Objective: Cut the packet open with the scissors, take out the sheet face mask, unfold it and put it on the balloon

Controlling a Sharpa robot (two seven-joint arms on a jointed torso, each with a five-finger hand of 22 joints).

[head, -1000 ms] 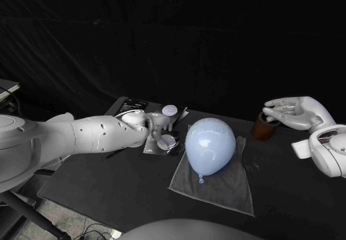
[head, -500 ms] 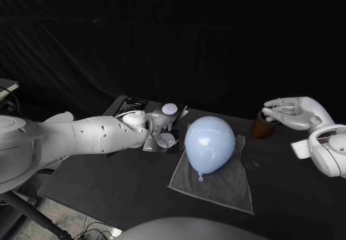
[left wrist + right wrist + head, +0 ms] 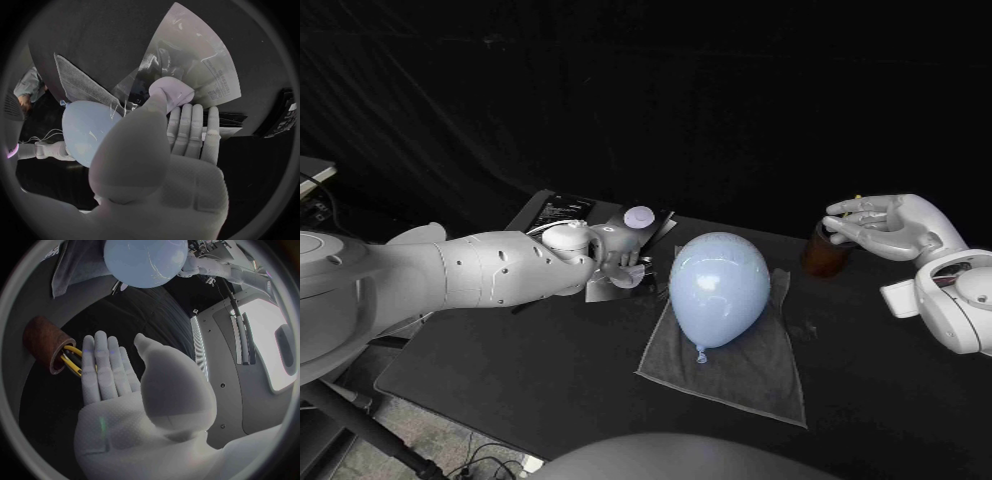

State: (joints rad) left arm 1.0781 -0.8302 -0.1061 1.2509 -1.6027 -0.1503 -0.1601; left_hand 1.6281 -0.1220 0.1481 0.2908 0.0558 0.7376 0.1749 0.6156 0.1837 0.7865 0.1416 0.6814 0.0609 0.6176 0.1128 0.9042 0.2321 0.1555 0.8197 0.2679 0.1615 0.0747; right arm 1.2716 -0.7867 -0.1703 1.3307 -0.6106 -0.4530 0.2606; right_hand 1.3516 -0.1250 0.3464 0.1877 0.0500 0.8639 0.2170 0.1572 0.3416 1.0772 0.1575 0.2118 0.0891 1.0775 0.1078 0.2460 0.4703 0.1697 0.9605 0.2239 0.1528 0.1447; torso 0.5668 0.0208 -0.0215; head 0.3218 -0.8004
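Two hands work over the black desk [image 3: 516,370], well apart. At the left, the left hand [image 3: 593,256] is closing on the silvery packet [image 3: 195,60], its thumb and fingers [image 3: 194,125] still apart; the packet seems to lie on the desk still, though that is hard to judge. Just right of it the pale blue balloon [image 3: 720,285] lies on a grey towel [image 3: 740,378] at the desk's middle, its knot toward the near edge. At the far right the right hand [image 3: 888,226] hovers with its fingers released and nothing in them, just beside a brown cup [image 3: 825,256]. Yellow loops in that cup look like the handles of the scissors [image 3: 72,361].
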